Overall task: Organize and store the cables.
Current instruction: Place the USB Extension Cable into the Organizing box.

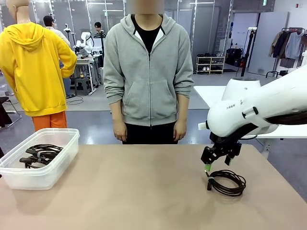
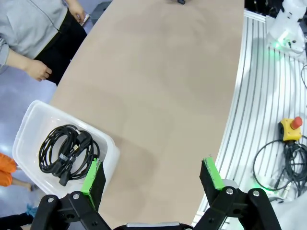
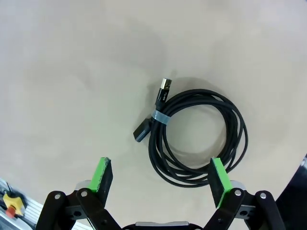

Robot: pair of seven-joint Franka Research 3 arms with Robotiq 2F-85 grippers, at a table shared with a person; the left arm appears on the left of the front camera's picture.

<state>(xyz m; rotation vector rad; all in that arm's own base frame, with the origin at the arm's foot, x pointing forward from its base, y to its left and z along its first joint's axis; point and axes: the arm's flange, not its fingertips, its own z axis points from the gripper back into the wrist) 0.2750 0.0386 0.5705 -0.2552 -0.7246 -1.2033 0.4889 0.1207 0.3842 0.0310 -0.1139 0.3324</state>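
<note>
bin: clear plastic, at surface's left edge, holds stored cables, black coils bundled together
left gripper: fingers spread, nothing between them, above surface beside the bin
person: stands at far edge, hands down
loose cable: coiled, flat near right edge, banded with tape
right gripper: fingers spread, hovering just above the loose cable, not gripping

White glossy right arm; black fingers, green pads; person's grey zip hoodie.
</note>
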